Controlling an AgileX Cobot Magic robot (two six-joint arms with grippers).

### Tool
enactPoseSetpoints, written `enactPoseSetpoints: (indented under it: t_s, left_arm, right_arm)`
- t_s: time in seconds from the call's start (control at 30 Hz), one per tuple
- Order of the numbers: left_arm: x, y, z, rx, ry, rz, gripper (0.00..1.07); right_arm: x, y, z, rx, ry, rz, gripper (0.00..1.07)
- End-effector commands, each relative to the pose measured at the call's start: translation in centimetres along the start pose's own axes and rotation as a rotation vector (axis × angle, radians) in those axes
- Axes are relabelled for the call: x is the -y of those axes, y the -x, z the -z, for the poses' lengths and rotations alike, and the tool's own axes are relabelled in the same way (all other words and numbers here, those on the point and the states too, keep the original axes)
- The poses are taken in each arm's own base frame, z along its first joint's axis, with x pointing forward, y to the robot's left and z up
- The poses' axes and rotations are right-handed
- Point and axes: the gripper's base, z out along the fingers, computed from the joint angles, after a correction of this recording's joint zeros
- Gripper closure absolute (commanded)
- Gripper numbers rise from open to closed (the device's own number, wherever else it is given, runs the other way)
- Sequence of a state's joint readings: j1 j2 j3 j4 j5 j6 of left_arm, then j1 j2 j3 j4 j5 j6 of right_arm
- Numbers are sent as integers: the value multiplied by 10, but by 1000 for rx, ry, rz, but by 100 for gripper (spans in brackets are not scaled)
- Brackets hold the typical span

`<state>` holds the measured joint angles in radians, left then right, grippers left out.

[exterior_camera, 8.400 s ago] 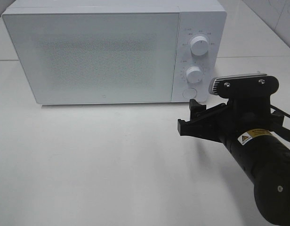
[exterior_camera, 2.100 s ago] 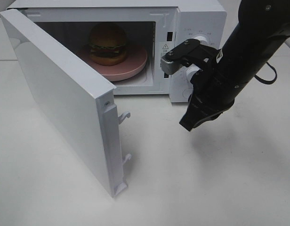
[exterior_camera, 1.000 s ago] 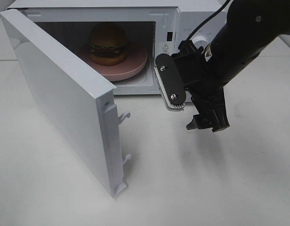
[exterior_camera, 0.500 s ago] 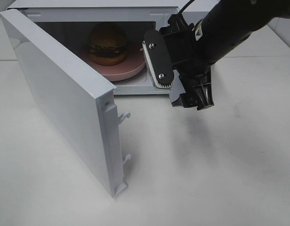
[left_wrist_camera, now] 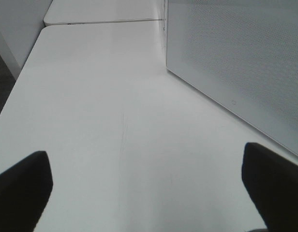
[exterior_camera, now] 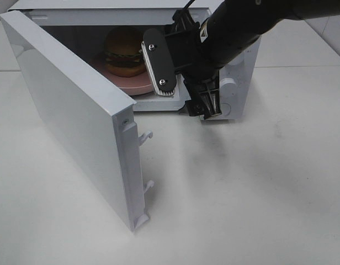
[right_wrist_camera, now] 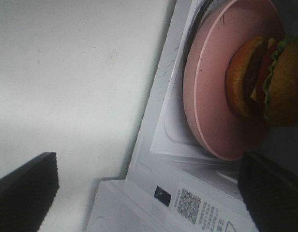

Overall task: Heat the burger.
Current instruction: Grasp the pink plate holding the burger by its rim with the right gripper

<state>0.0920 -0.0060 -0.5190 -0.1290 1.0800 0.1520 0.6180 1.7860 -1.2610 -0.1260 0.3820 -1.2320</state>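
The left hand point(left_wrist_camera: 149, 193) is out of the overhead view. Its own camera shows both dark fingertips spread wide and holding nothing, low over the pale white counter point(left_wrist_camera: 100, 111). It faces the speckled outer face of the white microwave door point(left_wrist_camera: 236, 58).

That flat white door point(exterior_camera: 76, 110) was shut some seconds ago and now stands swung wide to the left. The tall burger point(exterior_camera: 125, 52), with its glossy brown bun and frill of green lettuce, sits deep in the cavity on the round pink plate point(exterior_camera: 138, 86). Neither has moved over the last two seconds.

The real change is further right. The black right arm point(exterior_camera: 242, 22) has swept leftward from the open counter, across the boxy white microwave oven point(exterior_camera: 240, 94). It now covers most of the control panel. The right hand point(exterior_camera: 206, 107) hangs at the lower right corner of the cavity mouth, fingers apart and empty. Its camera looks straight in at the plate rim and burger.

With the food already inside, heating probably needs only a shut door and a turned dial. This approach, however, looks aimed at the cavity. I cannot tell whether it means to adjust the plate or is only passing on its way to the door.
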Motion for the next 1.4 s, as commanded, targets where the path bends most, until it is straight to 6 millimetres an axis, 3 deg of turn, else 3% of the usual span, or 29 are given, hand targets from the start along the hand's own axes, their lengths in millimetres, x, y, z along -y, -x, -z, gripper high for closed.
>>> enactPoseSetpoints:
  t_s: [0.03,1.4]
  left_arm:
    - [1,-1,1,22,0,6,7]
    - [1,-1,1,22,0,6,7]
  right_arm:
    - [5,3,-5,6,-16,-1,10]
    - [45,21,-125,12,13,-86,15]
